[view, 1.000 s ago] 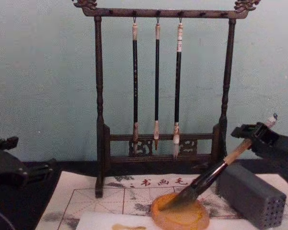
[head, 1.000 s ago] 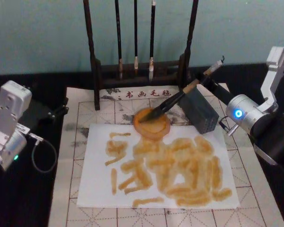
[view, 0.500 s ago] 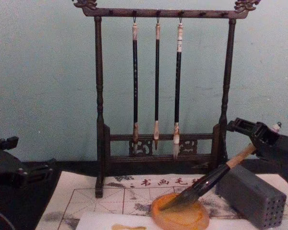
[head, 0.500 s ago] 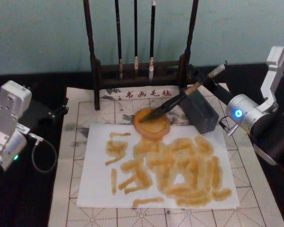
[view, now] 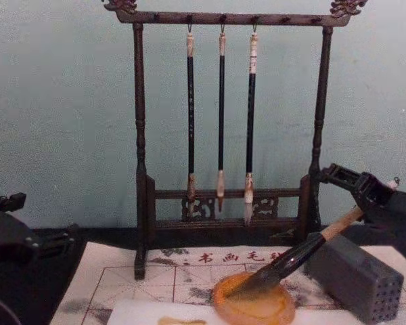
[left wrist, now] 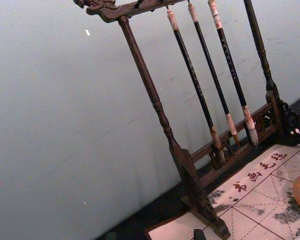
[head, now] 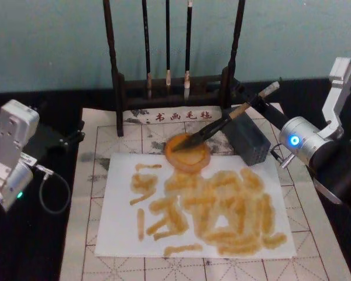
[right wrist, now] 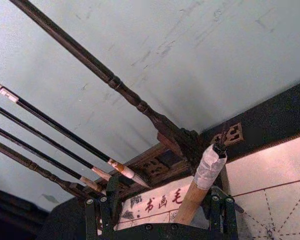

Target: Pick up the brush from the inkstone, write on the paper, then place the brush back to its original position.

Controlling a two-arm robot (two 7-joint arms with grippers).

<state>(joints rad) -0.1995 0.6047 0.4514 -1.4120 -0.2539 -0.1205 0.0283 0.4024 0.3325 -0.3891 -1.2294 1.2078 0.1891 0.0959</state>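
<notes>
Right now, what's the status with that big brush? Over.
Right gripper at the brush handle top, jaws either side. Bristles on the inkstone, handle leaning on the grey block. Left gripper parked at the table's left. Paper already inked.

The left arm (head: 11,155) is showing a boxy silver-grey shell with a tiny green light glowing low on it. A thin grey cable (head: 51,188) is looping out from its side. The right arm (head: 316,134) is wearing a round silver joint with a blue ring light (head: 294,140) shining on it, and a black part below. The right gripper (view: 365,191) is looking black, with small screws along its frame.
</notes>
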